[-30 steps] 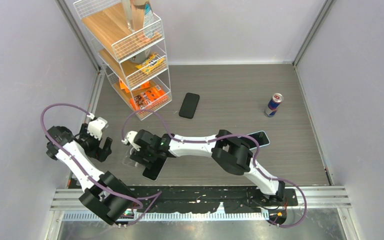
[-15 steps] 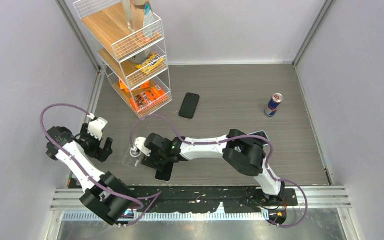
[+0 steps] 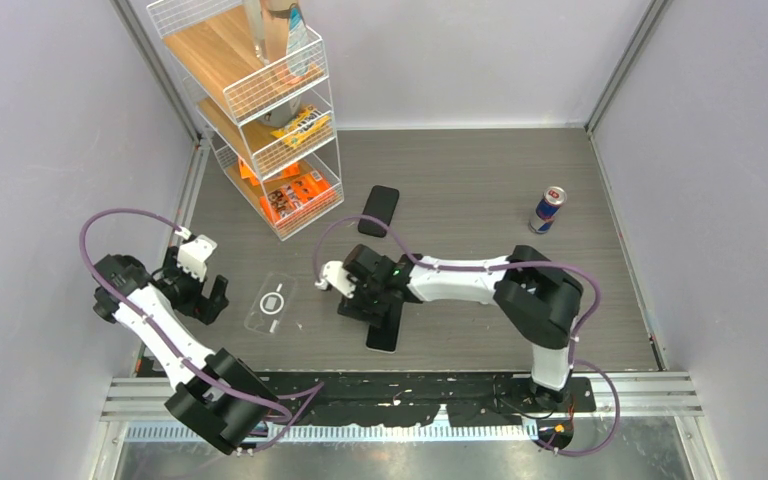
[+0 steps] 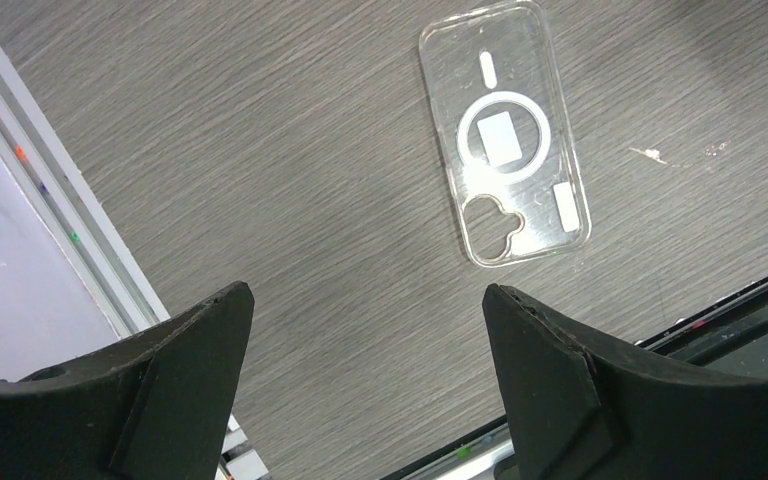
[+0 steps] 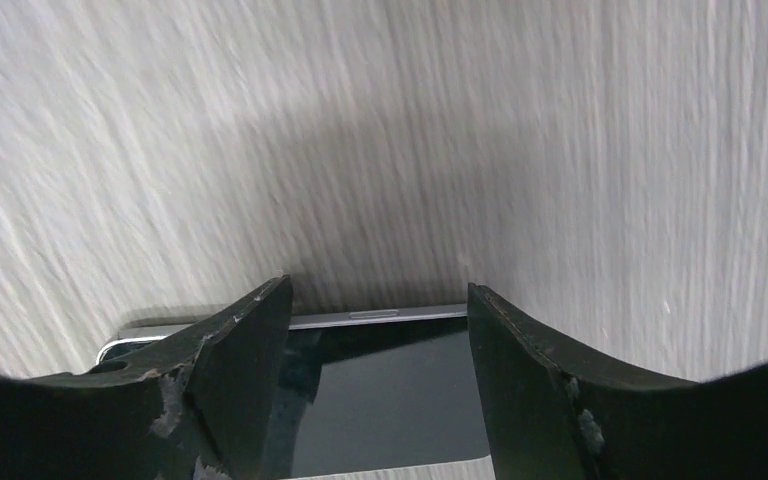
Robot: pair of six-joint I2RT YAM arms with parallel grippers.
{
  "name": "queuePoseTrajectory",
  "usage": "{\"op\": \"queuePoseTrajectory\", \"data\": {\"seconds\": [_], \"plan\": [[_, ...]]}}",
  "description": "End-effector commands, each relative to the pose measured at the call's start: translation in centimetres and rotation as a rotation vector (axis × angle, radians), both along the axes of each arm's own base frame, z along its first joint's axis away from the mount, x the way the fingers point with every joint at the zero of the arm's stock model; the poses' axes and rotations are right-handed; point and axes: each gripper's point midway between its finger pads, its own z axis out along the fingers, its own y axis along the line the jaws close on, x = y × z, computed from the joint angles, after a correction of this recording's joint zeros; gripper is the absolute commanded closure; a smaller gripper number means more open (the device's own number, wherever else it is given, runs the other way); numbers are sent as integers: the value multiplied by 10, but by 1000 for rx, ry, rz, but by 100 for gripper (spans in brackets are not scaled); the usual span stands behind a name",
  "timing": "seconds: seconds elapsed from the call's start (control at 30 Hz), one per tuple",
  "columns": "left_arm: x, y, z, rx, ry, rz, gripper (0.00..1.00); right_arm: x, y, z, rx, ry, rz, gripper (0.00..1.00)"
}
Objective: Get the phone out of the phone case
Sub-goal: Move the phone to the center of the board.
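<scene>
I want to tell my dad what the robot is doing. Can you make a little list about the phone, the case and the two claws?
phone: out of its case, under the right gripper's fingers
phone case: clear, empty, flat on the table
right gripper: partly open, sliding the phone along the table
left gripper: open, holding nothing, apart from the phone case

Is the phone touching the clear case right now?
Apart. The top view shows bare table between the case and the phone.
</scene>
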Motion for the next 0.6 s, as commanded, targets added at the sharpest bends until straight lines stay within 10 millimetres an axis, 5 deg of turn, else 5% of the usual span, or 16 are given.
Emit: {"op": "queuePoseTrajectory", "data": {"seconds": [0.0,0.2,0.37,0.57], "plan": [[5,-7,19,-8,-72,-24,11,14,-59,1,-121,-43,22,30],[3,-14,22,-14,-94,-30,10,33,-106,1,-180,-90,21,30],[-2,-24,24,-9,-113,-50,10,41,-125,12,-176,-96,0,26],[-7,-43,32,-30,-164,-79,9,57,-127,63,-76,-176,-77,14]]}}
